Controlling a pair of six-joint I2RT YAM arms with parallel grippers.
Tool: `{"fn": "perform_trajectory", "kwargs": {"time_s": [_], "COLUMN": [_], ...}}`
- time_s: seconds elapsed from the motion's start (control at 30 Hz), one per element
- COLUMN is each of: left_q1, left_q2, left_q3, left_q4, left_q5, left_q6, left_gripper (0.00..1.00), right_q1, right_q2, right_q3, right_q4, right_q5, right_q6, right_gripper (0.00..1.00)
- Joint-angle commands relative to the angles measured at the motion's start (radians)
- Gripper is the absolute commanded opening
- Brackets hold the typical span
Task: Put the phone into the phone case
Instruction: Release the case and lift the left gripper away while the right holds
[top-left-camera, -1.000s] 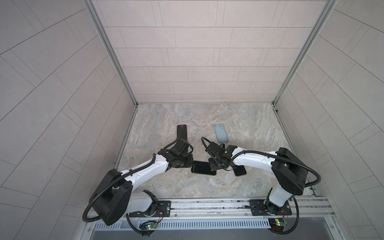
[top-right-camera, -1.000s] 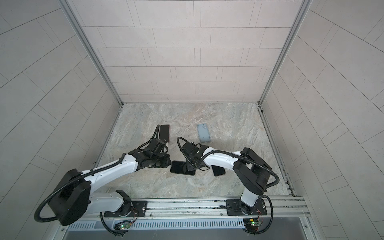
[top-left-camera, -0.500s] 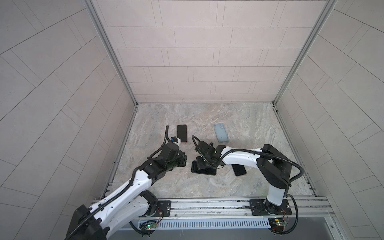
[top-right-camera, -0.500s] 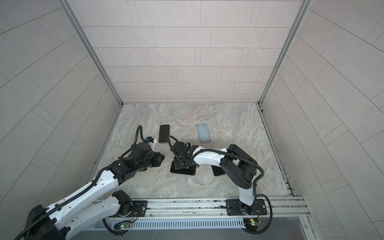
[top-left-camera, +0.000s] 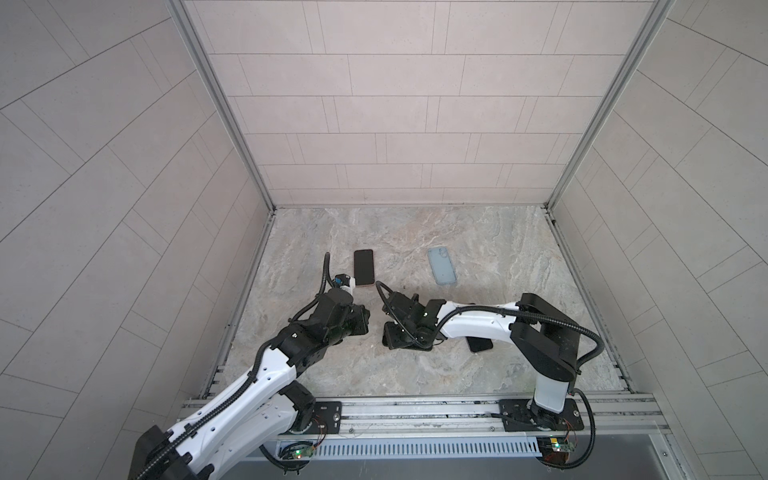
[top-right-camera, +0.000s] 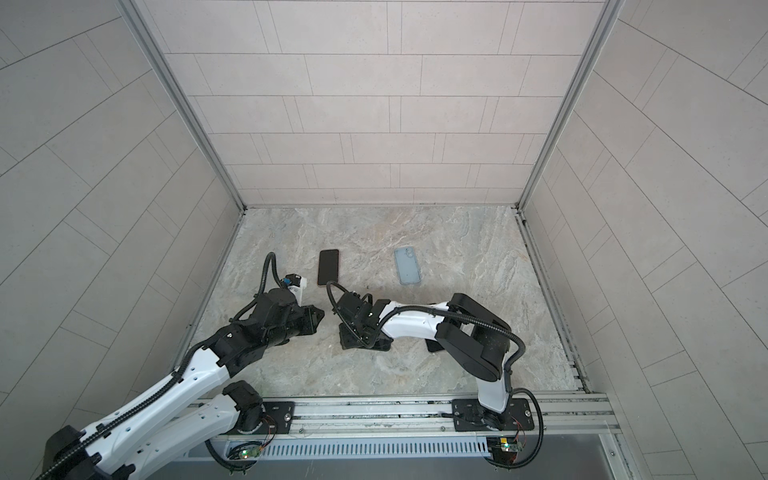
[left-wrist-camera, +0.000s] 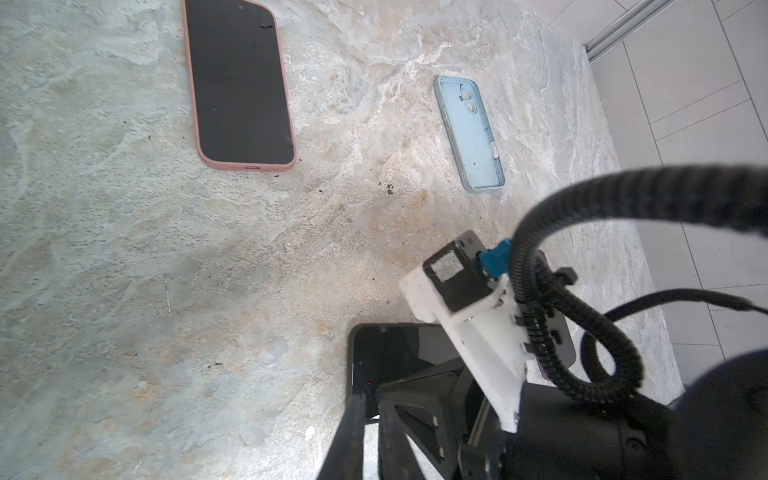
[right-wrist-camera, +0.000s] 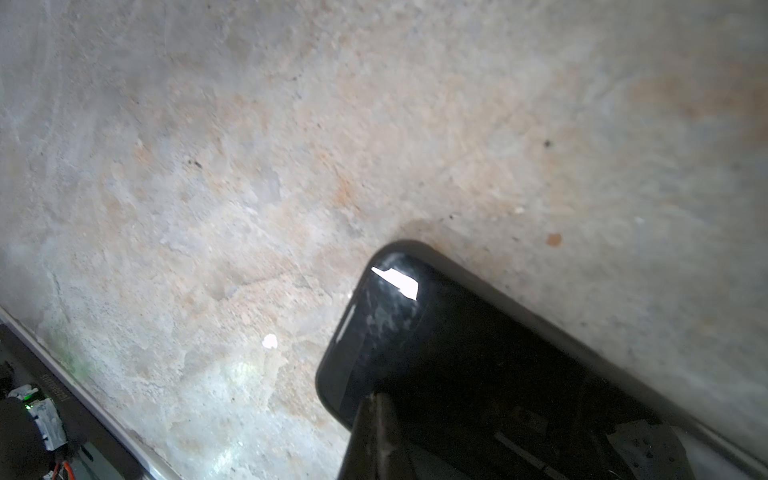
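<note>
Marbled tabletop (top-left-camera: 415, 374) — pink-edged phone (top-left-camera: 364, 267), blue case (top-left-camera: 441, 266), black phone (top-left-camera: 390, 337) — another dark phone (top-left-camera: 480, 344)

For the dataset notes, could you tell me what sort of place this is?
Probably a purpose-built robot test cell: tiled walls enclose a marble-patterned tabletop, and the left arm and right arm are mounted on a metal rail.

One pink-edged phone (top-left-camera: 363, 267), two dark phones (top-left-camera: 390, 335) (top-left-camera: 481, 345), one blue case (top-left-camera: 441, 266), two robot arms (top-left-camera: 266, 374) (top-left-camera: 473, 322)

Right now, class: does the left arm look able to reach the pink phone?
Probably yes. The pink phone lies flat just beyond the left gripper, with bare table between; the right arm is off to the side.
</note>
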Motion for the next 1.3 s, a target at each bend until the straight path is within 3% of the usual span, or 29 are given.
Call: {"fn": "perform_trajectory", "kwargs": {"time_s": [0.0, 0.43, 0.5, 0.67, 0.8, 1.0, 1.27], "left_q1": [-0.001, -0.001, -0.002, -0.003, -0.002, -0.001, -0.001], "left_q2": [0.011, 0.07, 0.06, -0.146, -0.346, -0.331, -0.398], "left_q3": [-0.01, -0.026, -0.02, 0.087, 0.154, 0.36, 0.346], "left_q4": [0.017, 0.073, 0.062, -0.017, -0.089, -0.375, -0.421], "left_q5": [-0.005, 0.044, 0.047, 0.073, -0.064, -0.162, -0.179], "left_q6": [-0.019, -0.041, -0.033, 0.078, 0.172, 0.386, 0.411], "left_gripper": [0.14, 0.15, 0.14, 0.11, 0.25, 0.3, 0.32], "right_q1": [-0.008, -0.131, -0.136, -0.13, -0.139, -0.194, -0.222], "right_q2": [-0.022, -0.224, -0.242, -0.329, -0.405, -0.321, -0.178], "right_q3": [-0.096, -0.305, -0.29, -0.211, -0.124, -0.026, 0.025], "right_q4": [-0.114, -0.105, -0.104, -0.13, -0.22, -0.263, -0.235], "right_q5": [0.07, 0.089, 0.07, 0.061, 0.156, 0.108, 0.062], "right_q6": [0.018, 0.0, -0.042, -0.174, -0.296, -0.404, -0.386], "right_gripper": [0.0, 0.0, 0.1, 0.63, 0.87, 0.97, 0.98]}}
